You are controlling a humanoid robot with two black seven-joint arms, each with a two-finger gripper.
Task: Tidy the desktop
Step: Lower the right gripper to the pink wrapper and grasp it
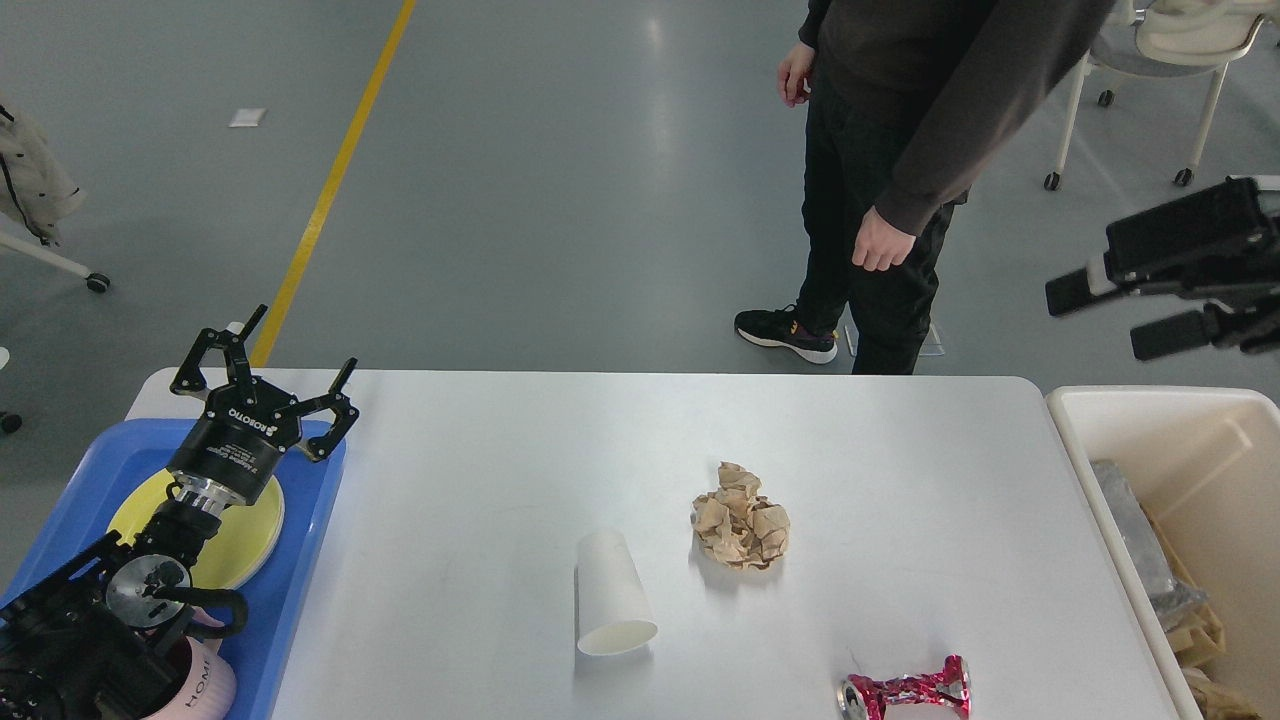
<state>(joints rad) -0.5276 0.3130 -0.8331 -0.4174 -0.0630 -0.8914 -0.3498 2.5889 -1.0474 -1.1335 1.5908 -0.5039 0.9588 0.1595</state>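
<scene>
— Across the middle of the view, what lies there?
— Most of it is the desktop, white and wide. A white paper cup lies on its side near the centre, mouth toward six o'clock. A crumpled brown paper ball sits at two o'clock from the cup, apart from it. A crushed red can lies at five o'clock from the paper ball, near the bottom edge.
— And the arms?
— At nine o'clock the left gripper hangs over the far end of a blue tray, fingers spread apart, gripping nothing. A yellow plate lies in the tray under the arm. At two o'clock the right gripper juts in above a cream bin; two dark fingers show with a gap between them, nothing held.
— Anyone else?
— A person in dark clothes stands at one o'clock beyond the table.
</scene>
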